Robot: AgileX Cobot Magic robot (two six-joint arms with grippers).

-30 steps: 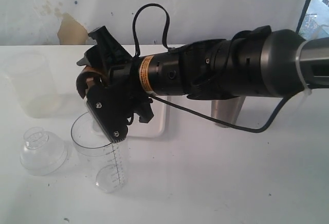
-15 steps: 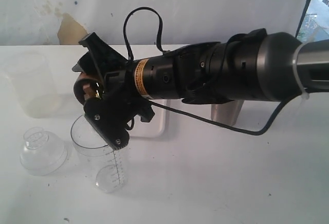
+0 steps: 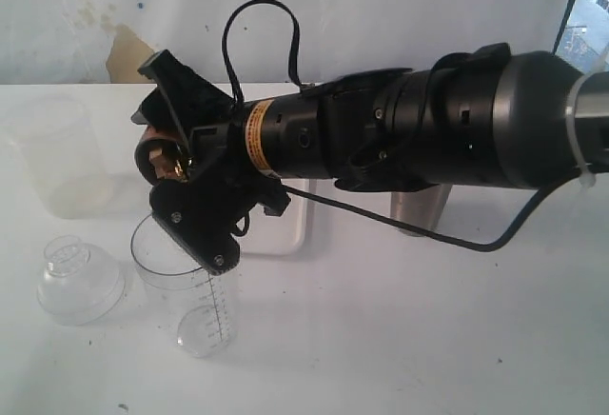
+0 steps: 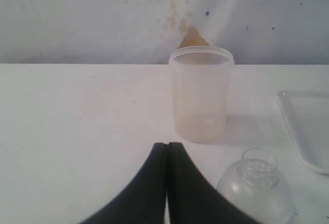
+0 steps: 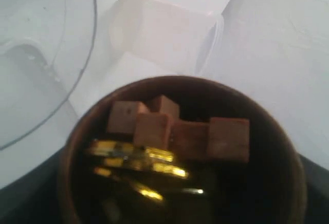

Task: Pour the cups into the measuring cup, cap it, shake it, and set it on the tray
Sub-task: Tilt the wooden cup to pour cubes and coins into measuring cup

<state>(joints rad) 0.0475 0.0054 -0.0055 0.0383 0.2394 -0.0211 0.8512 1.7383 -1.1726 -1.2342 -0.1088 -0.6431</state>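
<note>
Right gripper [image 3: 177,153]: clamped on the wooden cup [image 5: 270,193], which is held tilted with its mouth towards the wrist camera.
Left gripper [image 4: 167,146]: fingers [image 4: 187,188] pressed together, with nothing held between them.
Wooden cup contents: five brown cubes [image 5: 177,131] are counted; gold shiny pieces [image 5: 139,157] lie beside them, and their number cannot be told.
Measuring cup [image 3: 190,291]: one, upright on the surface [image 3: 400,339], its rim directly below the right gripper, apart from the wooden cup.
Steel cup [image 3: 419,210]: one, on the surface below the right arm, well behind the gripper, mostly hidden.
Tray [image 3: 293,223]: one, on the surface below the right gripper's wrist, partly hidden.
Frosted cup [image 4: 200,98]: one, upright, ahead of the left gripper.
Clear domed lid [image 4: 257,190]: one, just beside the left gripper's fingers, near the measuring cup.
Writing on the measuring cup: a black scale [image 3: 221,315] is printed down the side; the numbers are too small to be read.
Writing on the arm: one orange-yellow label [image 3: 255,136] is wrapped behind the right gripper; its print cannot be read.
</note>
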